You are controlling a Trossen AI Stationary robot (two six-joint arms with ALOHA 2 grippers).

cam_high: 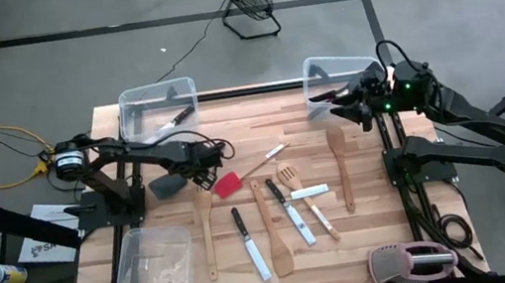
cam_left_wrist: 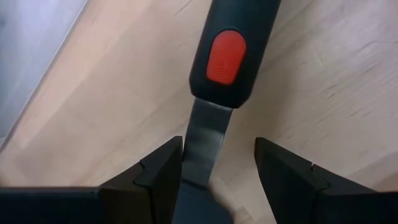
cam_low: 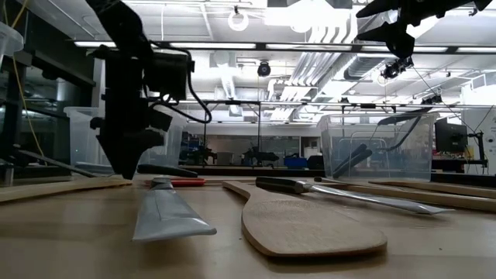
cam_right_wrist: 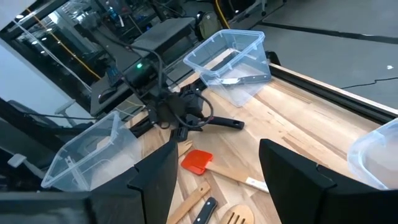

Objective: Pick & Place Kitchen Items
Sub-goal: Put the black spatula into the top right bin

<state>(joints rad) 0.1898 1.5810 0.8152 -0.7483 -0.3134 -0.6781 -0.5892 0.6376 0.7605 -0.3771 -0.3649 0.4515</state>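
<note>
Wood table [cam_high: 366,160], utensils scattered mid-board. Left gripper [cam_left_wrist: 217,165] down over grey spatula [cam_high: 171,185], fingers [cam_left_wrist: 158,171] apart, straddling its metal neck, not clamped. Red spatula [cam_high: 228,184] just beside. Right gripper [cam_high: 355,104] raised over far-right bin [cam_high: 314,72], jaws apart, holding nothing. One knife [cam_high: 176,119] lies in far-left bin [cam_high: 131,99].

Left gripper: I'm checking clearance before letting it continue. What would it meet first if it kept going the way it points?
The left gripper points down at the grey spatula between its open fingers, so it would probably meet that before the table.
</note>
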